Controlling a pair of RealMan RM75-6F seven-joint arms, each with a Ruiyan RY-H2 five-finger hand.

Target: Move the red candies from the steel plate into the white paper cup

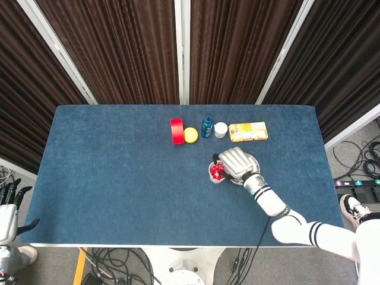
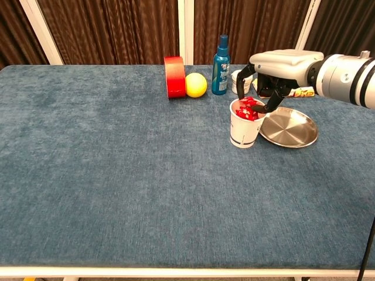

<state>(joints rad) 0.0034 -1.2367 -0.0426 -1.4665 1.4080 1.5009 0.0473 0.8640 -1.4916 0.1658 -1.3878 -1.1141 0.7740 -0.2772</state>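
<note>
the right robot hand (image 2: 270, 79) hovers right of centre over the white paper cup (image 2: 244, 126), fingers curled down to the red candies (image 2: 249, 110) heaped at its rim; whether it pinches one i cannot tell; the steel plate (image 2: 290, 127) touches the cup's right side; blue worktop (image 2: 117, 175) lies open toward the lower left; the left robot hand (image 1: 7, 205) hangs spread past the worktop's lower-left edge

Blue-cloth table (image 2: 117, 175). At 12 o'clock: red cylinder (image 2: 174, 76), yellow ball (image 2: 196, 85), blue spray bottle (image 2: 221, 57), white jar (image 1: 221, 129), yellow box (image 1: 248, 131). Toward 3: white paper cup (image 2: 242, 130), steel plate (image 2: 290, 129) touching.
</note>
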